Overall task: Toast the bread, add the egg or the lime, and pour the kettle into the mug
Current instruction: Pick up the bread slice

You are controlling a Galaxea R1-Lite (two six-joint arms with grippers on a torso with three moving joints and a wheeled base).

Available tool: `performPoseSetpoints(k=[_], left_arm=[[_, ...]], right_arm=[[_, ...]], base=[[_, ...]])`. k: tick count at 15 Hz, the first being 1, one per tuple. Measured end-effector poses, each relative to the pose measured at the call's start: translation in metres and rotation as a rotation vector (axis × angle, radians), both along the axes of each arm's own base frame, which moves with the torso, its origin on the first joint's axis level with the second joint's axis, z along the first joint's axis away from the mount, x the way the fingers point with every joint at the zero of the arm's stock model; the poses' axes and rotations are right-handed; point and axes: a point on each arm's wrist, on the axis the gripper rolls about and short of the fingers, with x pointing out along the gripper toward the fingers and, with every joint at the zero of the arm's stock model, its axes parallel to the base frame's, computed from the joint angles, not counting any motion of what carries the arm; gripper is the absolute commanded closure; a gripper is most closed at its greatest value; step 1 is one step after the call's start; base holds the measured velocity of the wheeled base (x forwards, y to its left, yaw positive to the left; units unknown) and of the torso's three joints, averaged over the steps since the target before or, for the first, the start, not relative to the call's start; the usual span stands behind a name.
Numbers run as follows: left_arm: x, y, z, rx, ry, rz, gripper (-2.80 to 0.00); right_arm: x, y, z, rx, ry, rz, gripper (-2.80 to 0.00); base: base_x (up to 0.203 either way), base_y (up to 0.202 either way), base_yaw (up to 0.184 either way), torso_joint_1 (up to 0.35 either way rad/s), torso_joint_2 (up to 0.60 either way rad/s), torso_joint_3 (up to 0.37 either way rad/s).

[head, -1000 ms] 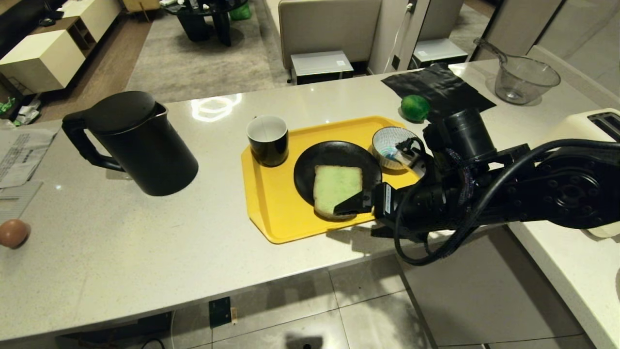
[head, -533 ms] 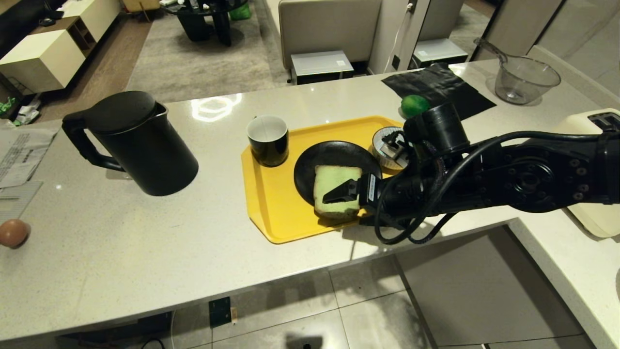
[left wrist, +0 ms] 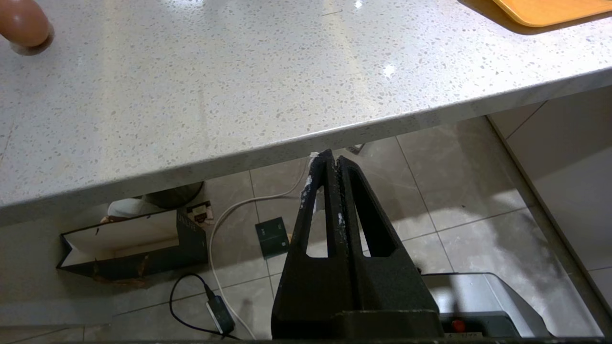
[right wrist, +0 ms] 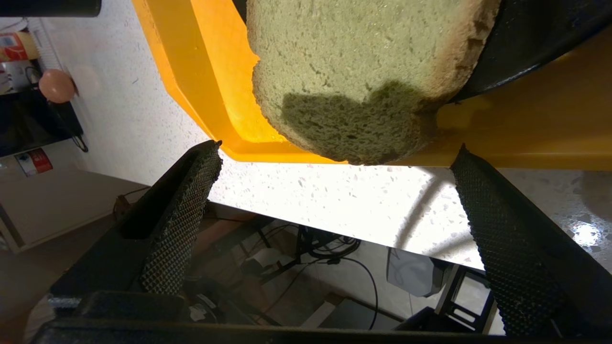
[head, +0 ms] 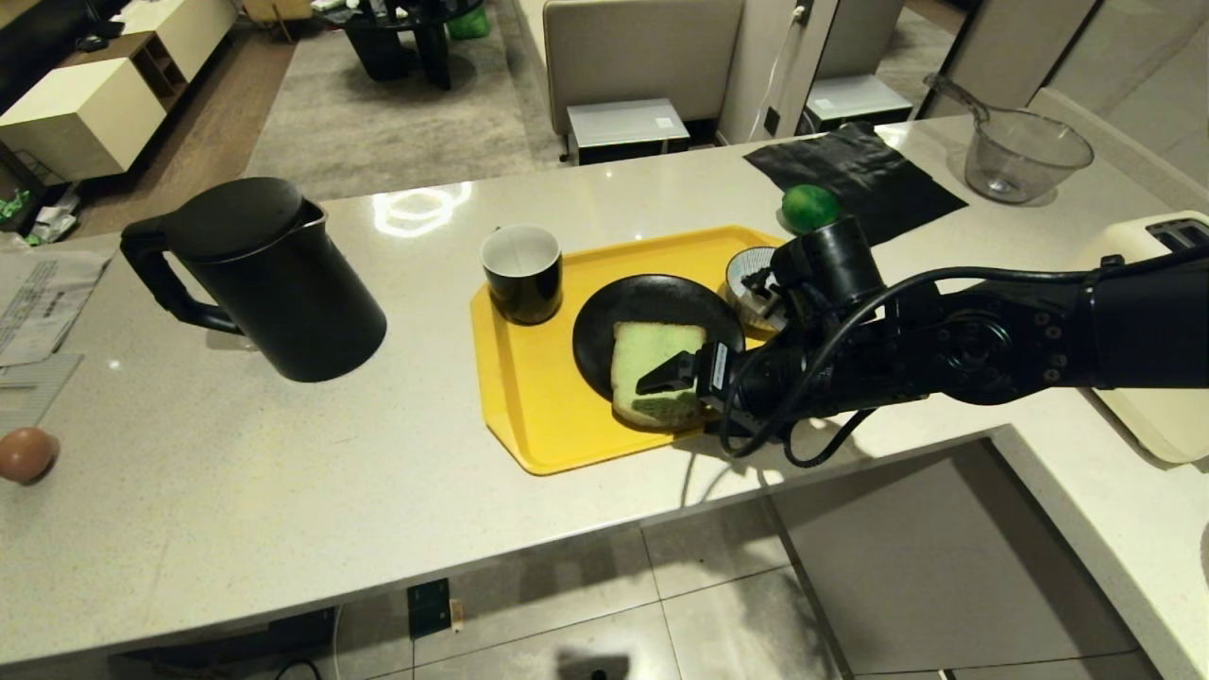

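The pale green bread [head: 654, 354] lies on a black plate [head: 642, 295] and overhangs it toward the near rim of the yellow tray [head: 529, 416]. My right gripper [head: 669, 389] is open at the bread's near edge; in the right wrist view the bread [right wrist: 363, 71] sits just beyond the gripper [right wrist: 339, 145], untouched. The black mug [head: 521, 274] stands on the tray's far left corner. The black kettle [head: 260, 279] stands to the left, the lime [head: 809, 209] behind the tray, the egg [head: 26, 454] at the far left. Below the counter edge, my left gripper [left wrist: 332, 157] hangs shut and empty.
A striped bowl [head: 741, 269] sits on the tray, half hidden by my right arm. A cream toaster [head: 1157, 312] stands on the right counter, with a glass bowl [head: 1025, 156] and a black mat [head: 855, 175] behind. Papers [head: 38, 312] lie at the left edge.
My right arm has shifted slightly and lower, keeping the open gripper at the bread's near edge. Nothing else moved.
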Motion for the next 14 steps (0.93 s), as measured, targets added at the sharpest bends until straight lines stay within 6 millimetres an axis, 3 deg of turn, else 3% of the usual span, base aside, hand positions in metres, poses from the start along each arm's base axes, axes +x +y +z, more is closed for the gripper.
performPoseSetpoints(k=[14], left_arm=[[0.0000, 0.0000, 0.0000, 0.000, 0.000, -0.001, 0.00]], right_arm=[[0.0100, 0.0016, -0.0005, 0.006, -0.007, -0.008, -2.80]], base=[[0.000, 0.000, 0.000, 0.000, 0.00, 0.000]])
